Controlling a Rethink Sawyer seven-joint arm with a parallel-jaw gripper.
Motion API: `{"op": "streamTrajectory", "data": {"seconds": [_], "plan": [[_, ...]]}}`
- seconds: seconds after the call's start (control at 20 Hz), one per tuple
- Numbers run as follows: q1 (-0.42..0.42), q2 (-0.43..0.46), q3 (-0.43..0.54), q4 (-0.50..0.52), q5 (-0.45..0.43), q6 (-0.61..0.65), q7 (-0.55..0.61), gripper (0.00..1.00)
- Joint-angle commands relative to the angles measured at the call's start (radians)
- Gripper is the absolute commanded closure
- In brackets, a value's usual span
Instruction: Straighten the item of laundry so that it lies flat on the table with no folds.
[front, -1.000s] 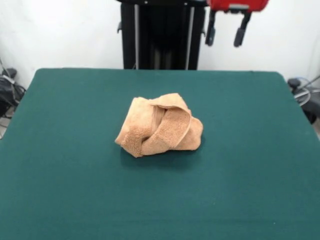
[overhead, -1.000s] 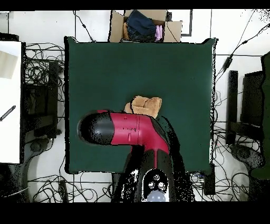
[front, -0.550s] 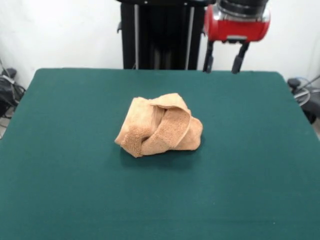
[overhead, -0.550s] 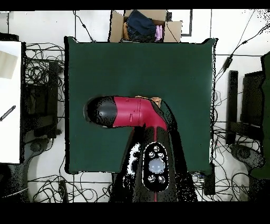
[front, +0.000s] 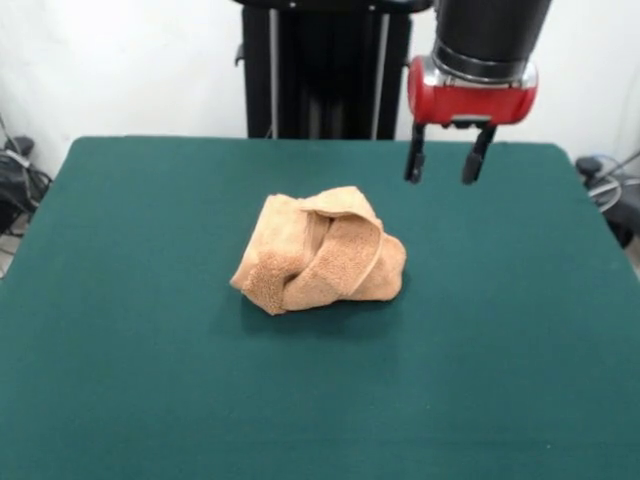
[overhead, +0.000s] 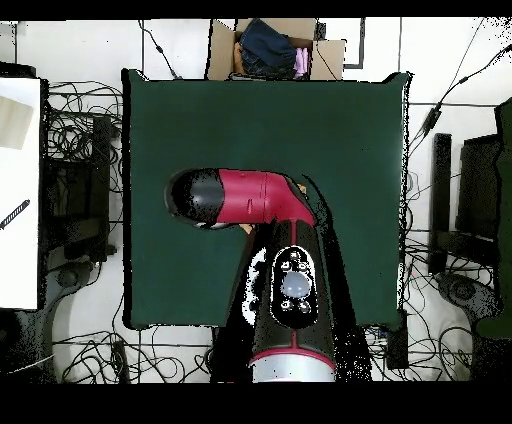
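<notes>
While it sits near the middle of the table (front: 120, 380), the towel (front: 318, 250) is bunched into a rounded heap, with several thick folds wrapped over one another and a rough-textured band running diagonally across its front. Dark green felt surrounds it on every side. Up and to the right in the front view, the gripper (front: 446, 165) hangs in the air beside the heap, clear of the cloth and the table. Its two dark fingers (front: 414, 162) point straight down with an open gap between them, holding nothing. From overhead, the red and black arm (overhead: 255, 198) covers almost all of the towel. A cardboard box (overhead: 268, 47) holding dark clothing stands beyond the table's far edge.
</notes>
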Motion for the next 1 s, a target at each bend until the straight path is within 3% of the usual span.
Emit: {"op": "streamTrajectory", "data": {"seconds": [0.05,1.0], "plan": [[-0.008,0.04,0.058,-0.025,-0.019,0.091,0.062,0.0],[-0.172,0.019,0.106,-0.01,-0.046,0.095,-0.076,0.0]]}}
